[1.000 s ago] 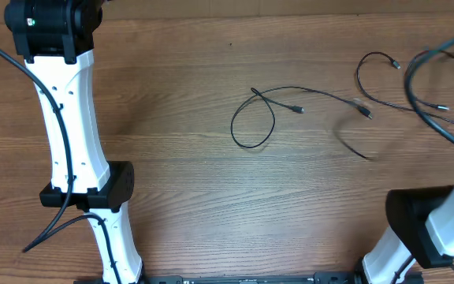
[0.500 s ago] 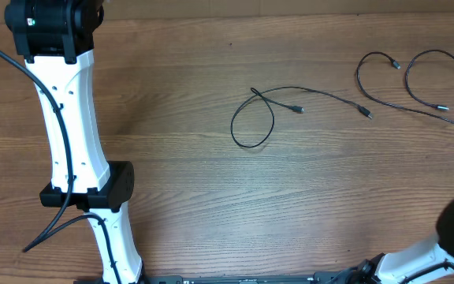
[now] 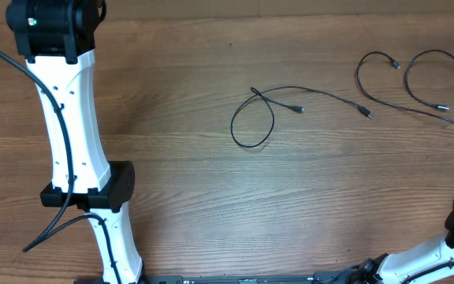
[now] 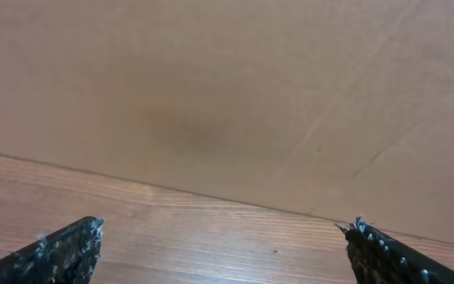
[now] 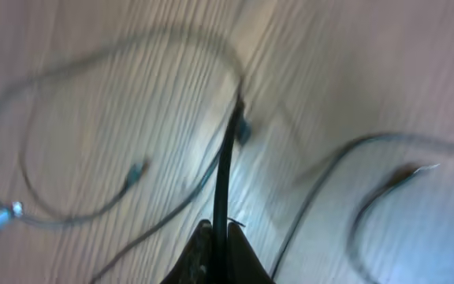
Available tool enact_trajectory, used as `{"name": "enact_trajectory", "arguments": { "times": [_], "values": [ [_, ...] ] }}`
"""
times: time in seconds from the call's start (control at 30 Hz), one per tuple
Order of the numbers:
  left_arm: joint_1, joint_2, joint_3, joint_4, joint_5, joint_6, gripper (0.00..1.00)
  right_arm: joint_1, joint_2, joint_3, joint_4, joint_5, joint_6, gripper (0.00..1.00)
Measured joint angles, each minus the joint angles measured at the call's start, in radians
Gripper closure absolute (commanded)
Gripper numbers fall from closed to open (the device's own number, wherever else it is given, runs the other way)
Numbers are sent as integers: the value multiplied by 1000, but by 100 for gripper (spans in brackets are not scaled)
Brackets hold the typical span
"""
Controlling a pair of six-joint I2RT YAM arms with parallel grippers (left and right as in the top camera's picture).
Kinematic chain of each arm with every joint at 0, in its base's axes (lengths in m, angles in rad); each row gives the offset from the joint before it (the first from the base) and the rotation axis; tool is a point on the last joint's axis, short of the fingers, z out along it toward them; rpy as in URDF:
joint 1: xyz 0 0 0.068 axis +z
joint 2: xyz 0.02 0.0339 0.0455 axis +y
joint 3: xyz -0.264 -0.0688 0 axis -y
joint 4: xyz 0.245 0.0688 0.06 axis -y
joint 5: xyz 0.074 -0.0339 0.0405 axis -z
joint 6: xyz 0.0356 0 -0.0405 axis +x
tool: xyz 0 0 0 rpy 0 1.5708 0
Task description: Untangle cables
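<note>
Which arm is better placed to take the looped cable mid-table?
Left, probably: the left gripper has open, empty jaws; the right gripper is shut on a thin black cord.

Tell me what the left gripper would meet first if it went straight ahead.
Probably the brown wall behind the table; before the left gripper nothing stands. Depth is unclear.

No readable text, label, brand, number or sign in any view; arm housings plain; counter (image 3: 211, 197) bare wood grain; right wrist view blurred, nothing legible there
</note>
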Motion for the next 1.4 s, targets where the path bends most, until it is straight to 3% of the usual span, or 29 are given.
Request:
{"name": "enact_trajectory", "arguments": {
  "times": [0.2,0.43,0.67,0.7,0.73,0.77,0.8,1.1,1.4],
  "values": [
    [-22,0,0,9,2,0,1,13,0,-176,40,-32,2,96],
    [-27,0,0,9,4,0,0,-61,0,-194,-72,136,91,96],
    [-27,0,0,9,4,0,1,-181,0,-194,-57,206,152,96],
    [-27,0,0,9,4,0,0,-191,0,-194,-51,209,156,93],
    [-27,0,0,9,4,0,1,-200,0,-194,-47,210,158,81],
    [-27,0,0,9,4,0,1,-206,0,-194,-45,211,160,46],
    [-27,0,0,9,4,0,0,-213,0,-194,-43,212,169,0],
    [-27,0,0,10,4,0,0,-172,0,-169,-151,202,123,0],
    [-27,0,0,11,4,0,1,3,-127,156,-245,106,98,0]
  ]
}}
